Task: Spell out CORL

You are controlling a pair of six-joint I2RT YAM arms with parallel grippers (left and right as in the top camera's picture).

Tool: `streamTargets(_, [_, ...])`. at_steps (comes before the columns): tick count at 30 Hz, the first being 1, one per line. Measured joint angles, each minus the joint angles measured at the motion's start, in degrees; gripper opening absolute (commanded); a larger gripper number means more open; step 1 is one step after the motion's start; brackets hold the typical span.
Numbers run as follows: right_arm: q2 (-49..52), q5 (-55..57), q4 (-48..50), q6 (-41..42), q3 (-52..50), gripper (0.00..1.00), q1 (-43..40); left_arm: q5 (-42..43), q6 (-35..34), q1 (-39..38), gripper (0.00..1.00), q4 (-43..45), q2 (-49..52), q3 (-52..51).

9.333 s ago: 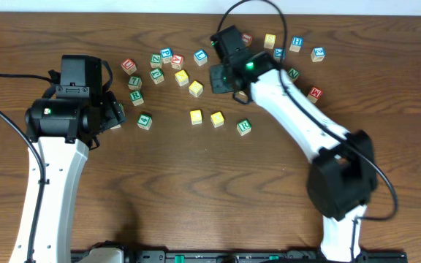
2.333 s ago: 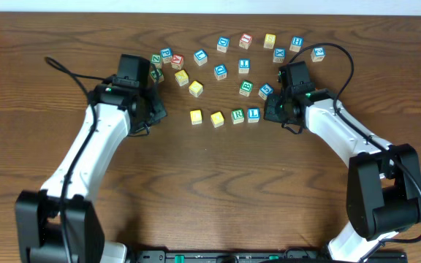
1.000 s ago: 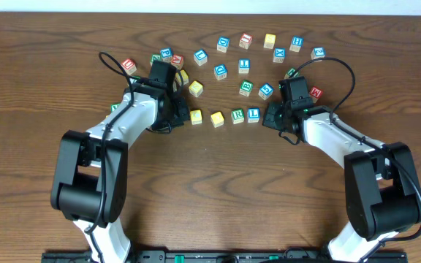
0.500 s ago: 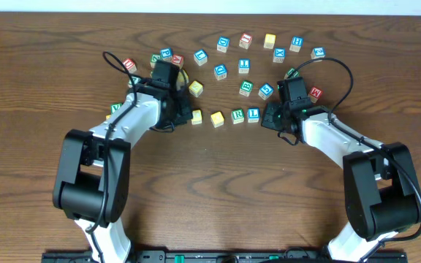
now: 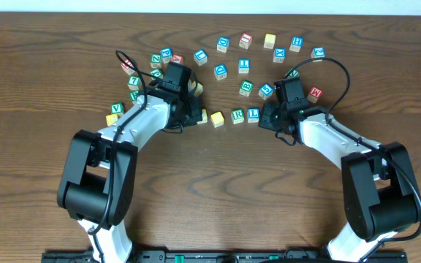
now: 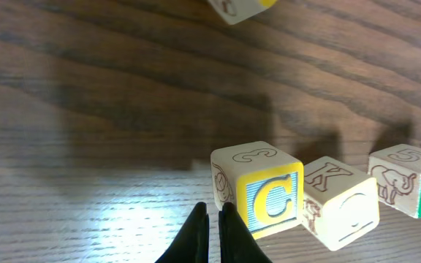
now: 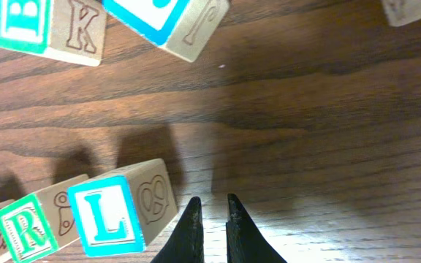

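Four cubes stand in a row at mid-table. The first yellow-topped cube (image 5: 204, 115) shows a yellow C (image 6: 267, 197) in the left wrist view. After it come the second yellow-topped cube (image 5: 217, 118), the green R cube (image 5: 237, 115) and the blue L cube (image 5: 253, 114). My left gripper (image 5: 195, 117) is shut and empty, and its tip (image 6: 213, 212) rests against the C cube's left face. At the row's right end my right gripper (image 5: 264, 117) is shut on nothing. Its tip (image 7: 212, 206) sits just right of the L cube (image 7: 119, 213), which stands beside the R cube (image 7: 26, 228).
Several loose letter cubes lie behind the row: a blue one (image 5: 220, 71), a green one (image 5: 246, 88), a blue one (image 5: 267, 90) near my right wrist, and a red one (image 5: 314, 93). More cubes (image 5: 115, 110) lie left of my left arm.
My left gripper has slid right, and the C cube has moved right with it, closer to the second yellow cube. The right gripper has crept slightly left toward the L cube.
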Motion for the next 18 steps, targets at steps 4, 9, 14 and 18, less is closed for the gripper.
streamTargets(4, [0.0, 0.0, 0.5, 0.0, 0.0, 0.07, 0.2, 0.0, 0.0, -0.9, 0.07, 0.7, 0.0, 0.0])
streamTargets(9, [0.0, -0.7, 1.9, -0.6, 0.0, 0.07, 0.2, 0.0, 0.0, -2.0, 0.07, 1.1, 0.0, 0.0])
streamTargets(14, [0.0, -1.8, 2.4, -1.4, 0.0, 0.06, 0.2, 0.0, 0.0, -2.8, 0.07, 1.6, 0.0, 0.0])
streamTargets(18, [0.1, -2.3, 2.6, -1.6, 0.0, 0.07, 0.5, 0.0, 0.0, -3.4, 0.07, 2.3, 0.0, 0.0])
